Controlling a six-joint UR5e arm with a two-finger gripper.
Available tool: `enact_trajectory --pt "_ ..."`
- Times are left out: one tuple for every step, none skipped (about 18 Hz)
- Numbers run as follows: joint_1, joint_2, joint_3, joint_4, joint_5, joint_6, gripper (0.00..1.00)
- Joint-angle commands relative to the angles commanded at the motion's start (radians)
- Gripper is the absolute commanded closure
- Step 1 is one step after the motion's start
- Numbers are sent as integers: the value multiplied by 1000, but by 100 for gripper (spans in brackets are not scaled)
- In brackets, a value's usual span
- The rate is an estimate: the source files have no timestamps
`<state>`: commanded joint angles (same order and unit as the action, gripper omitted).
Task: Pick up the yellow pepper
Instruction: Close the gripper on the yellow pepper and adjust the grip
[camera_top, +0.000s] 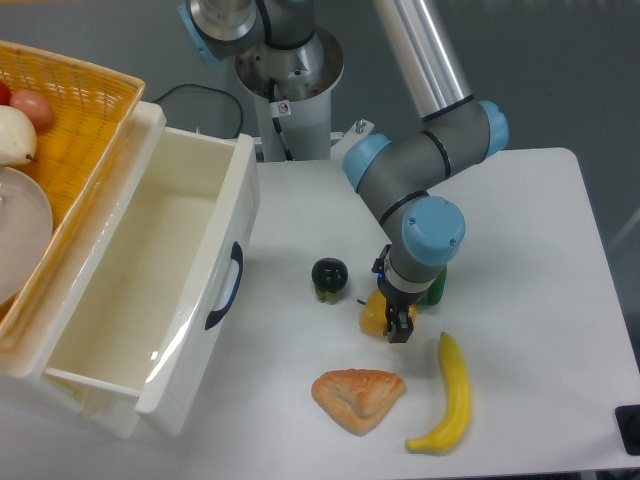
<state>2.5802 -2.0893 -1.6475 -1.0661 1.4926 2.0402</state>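
Yellow pepper sits on the white table, roughly mid-table, taken here as the landmark. Tool is down right at the pepper, its dark fingers over the pepper's right edge and touching it; the arm's wrist hides most of the grip, so cannot tell how wide the fingers stand or whether the pepper is truly clamped. Pepper appears to rest on the table surface.

Green pepper just right of the yellow pepper, mostly hidden behind the wrist. Small dark round item near, to the upper left. Banana near, to the lower right, curved. Croissant-like pastry below the pepper. Open white drawer well to the left; yellow basket beyond it, upper left.
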Motion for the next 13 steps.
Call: enact_trajectory --pt "-2 -2 5 0 0 -8 77" --pt "-2 -2 11 -2 0 -20 84" --pt "-2 -2 17 -2 0 -29 87" --pt "-2 -2 25 -5 -2 -35 88" --pt "-3 -2 37 -8 -5 -37 89" --pt "-6 0 47 -9 -6 -43 89" --pt "-8 0 51 -9 -8 -54 90" --pt "-8 0 61 -11 -15 -64 90" --pt "-8 2 72 -12 -27 -72 90" --pt "-8 6 86 -23 -47 -81 90" --pt "-6 12 98 -47 -64 -92 90" --pt "-5 24 110 -76 -66 -104 90" --pt "-5 38 123 -104 -67 -115 90"
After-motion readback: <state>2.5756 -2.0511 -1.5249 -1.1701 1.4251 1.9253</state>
